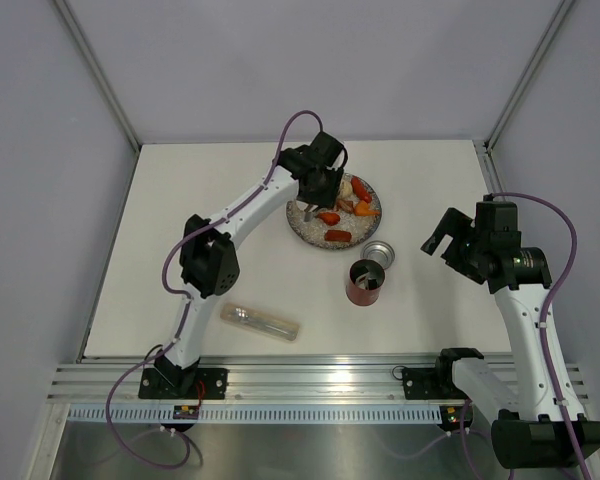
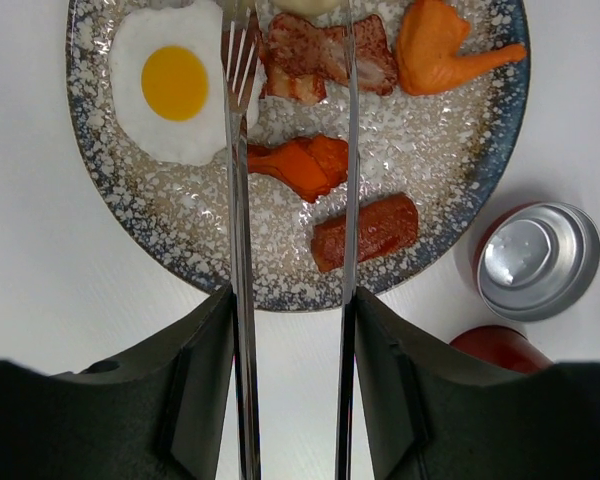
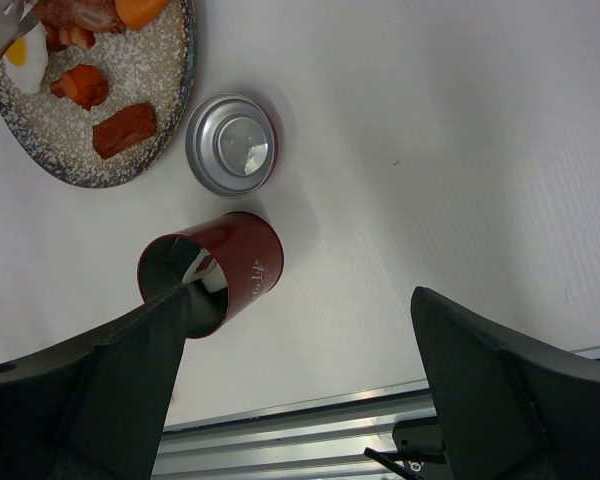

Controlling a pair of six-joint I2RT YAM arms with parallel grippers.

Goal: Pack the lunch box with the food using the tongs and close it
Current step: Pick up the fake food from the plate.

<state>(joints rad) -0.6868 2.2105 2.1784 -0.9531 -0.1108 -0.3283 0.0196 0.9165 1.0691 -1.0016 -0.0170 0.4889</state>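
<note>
Black fingers point(image 2: 195, 400) of the left claw point(image 2: 292, 300) fill the bottom of its wrist view. They are about half closed and press the two arms of the tongs point(image 2: 242, 200) between them, so the tongs are held with a narrow gap. Both arms reach out over the speckled plate point(image 2: 460, 190) on the desk point(image 1: 210, 180). One arm, with fork-like teeth, crosses the edge of the fried egg point(image 2: 175, 85). The other crosses the red-brown meat piece point(image 2: 320, 60) and the end of the sausage point(image 2: 367, 232). Between them lies an orange-red piece point(image 2: 305, 165). Whether the tips touch anything I cannot tell, because they run out of the frame at the top.

I judge the step is to pick up one piece. To do it well, the tips should come down on both sides of one piece only, away from the egg. The squeeze should be slow and even — a hard toy piece can slip out sideways. The lunch box point(image 3: 215, 275) stands open near the plate, with its lid point(image 3: 232, 145) just beside the plate, metal side up. The carry is therefore short, but the piece should be lifted clear of the rim before release. The right claw point(image 3: 302, 300) hangs near the lunch box — wide open, holding nothing.
</note>
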